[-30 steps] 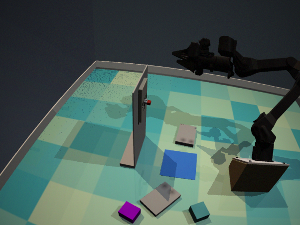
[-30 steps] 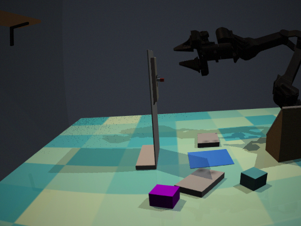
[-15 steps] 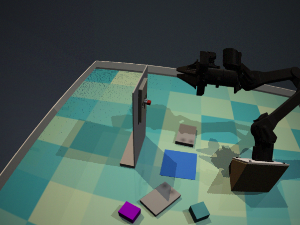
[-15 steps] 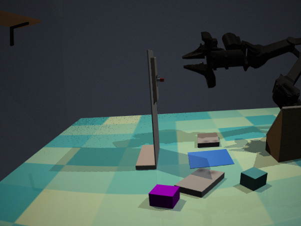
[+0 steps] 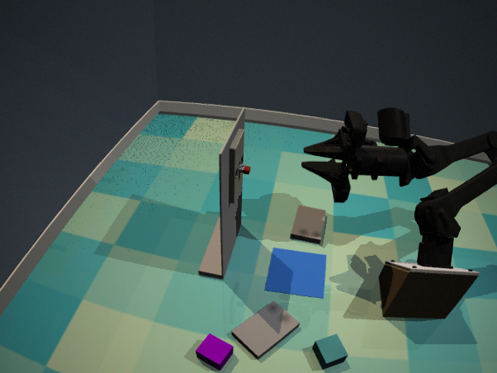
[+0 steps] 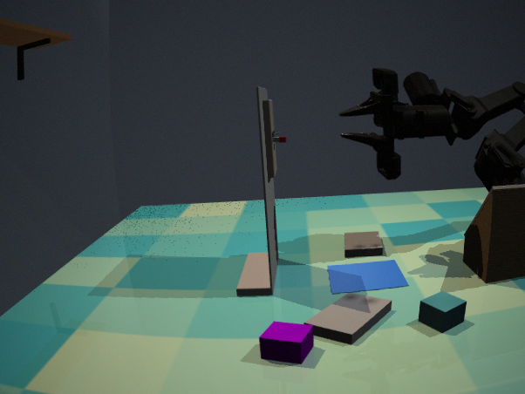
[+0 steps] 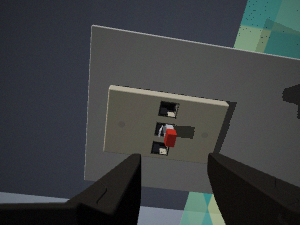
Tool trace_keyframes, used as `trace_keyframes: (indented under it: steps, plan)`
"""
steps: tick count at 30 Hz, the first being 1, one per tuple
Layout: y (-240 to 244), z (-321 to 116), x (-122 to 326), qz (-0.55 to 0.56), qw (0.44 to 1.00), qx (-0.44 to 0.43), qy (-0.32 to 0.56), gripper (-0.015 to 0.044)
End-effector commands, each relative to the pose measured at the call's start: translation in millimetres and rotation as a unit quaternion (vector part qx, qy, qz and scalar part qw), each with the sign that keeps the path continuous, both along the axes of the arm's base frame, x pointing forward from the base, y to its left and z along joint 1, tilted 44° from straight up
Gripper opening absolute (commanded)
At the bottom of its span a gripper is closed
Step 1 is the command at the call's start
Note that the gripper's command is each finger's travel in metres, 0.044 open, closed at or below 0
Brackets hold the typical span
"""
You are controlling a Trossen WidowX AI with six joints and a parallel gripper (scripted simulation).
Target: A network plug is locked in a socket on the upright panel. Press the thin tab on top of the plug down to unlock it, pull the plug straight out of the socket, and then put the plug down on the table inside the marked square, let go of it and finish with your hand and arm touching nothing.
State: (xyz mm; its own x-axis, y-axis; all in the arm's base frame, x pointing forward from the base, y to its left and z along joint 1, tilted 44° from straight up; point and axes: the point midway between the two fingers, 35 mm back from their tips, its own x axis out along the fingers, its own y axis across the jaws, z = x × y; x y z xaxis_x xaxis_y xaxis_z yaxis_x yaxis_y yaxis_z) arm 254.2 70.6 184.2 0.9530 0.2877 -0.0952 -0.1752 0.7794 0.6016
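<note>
The plug, with a red rear end (image 5: 247, 169) (image 6: 282, 139) (image 7: 170, 138), sits in the middle opening of the beige socket plate (image 6: 270, 161) (image 7: 135, 109) on the upright grey panel (image 5: 229, 239) (image 6: 269, 209) (image 7: 115, 54). A thin pale piece, apparently its tab, shows beside the plug in the wrist view (image 7: 160, 130). My gripper (image 5: 303, 157) (image 6: 340, 125) (image 7: 174, 162) is partly open and empty. It points at the panel, with a clear gap between fingertips and plug; in the top and exterior views one finger is above the other. The marked blue square (image 5: 310, 270) (image 6: 379, 275) lies flat on the table.
One flat pinkish-grey block (image 5: 310, 223) (image 6: 363, 242) lies behind the square, another (image 5: 264, 330) (image 6: 349, 318) in front. A purple block (image 5: 215, 351) (image 6: 286, 342) and a teal block (image 5: 330, 350) (image 6: 442, 310) lie nearer the front. The panel's foot (image 5: 212, 260) (image 6: 254, 276) extends behind it.
</note>
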Motion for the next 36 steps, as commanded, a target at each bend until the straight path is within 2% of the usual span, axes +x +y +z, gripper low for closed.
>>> trace_keyframes:
  steps: [1,6,36]
  plan:
    - [8,-21,-10,0.017,0.999,0.037,0.023,0.0156]
    - [15,-39,-19,0.032,0.996,0.071,0.047,0.0156]
    - [23,-34,25,0.032,0.996,0.071,0.046,0.0156]
